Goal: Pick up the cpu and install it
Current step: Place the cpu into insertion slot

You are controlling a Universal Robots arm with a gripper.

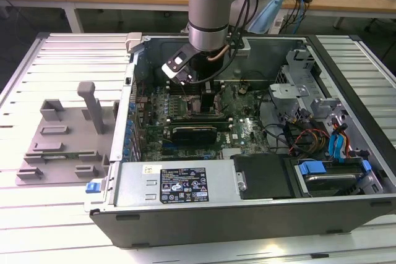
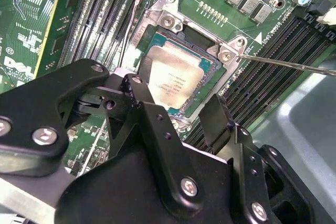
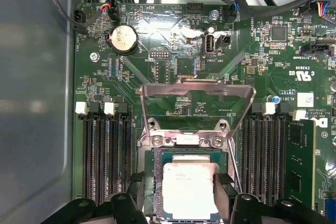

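Pincer (image 3: 180,188): fingers (image 3: 135,184) apart in the first wrist view, one on each side of the cpu, low over the socket.
Cpu (image 3: 190,192): flat in the socket (image 3: 153,182), silver top up; I cannot tell whether a finger touches its edge.
Load plate (image 3: 197,94): tilted up, open.
Thin metal rod (image 2: 283,63): juts from the socket's corner in the second wrist view.
Arm (image 1: 210,10): reaches down into the open computer case (image 1: 247,214).
Grey fixture tray (image 1: 62,146): on the desk (image 1: 37,227), at the exterior view's left of the case.
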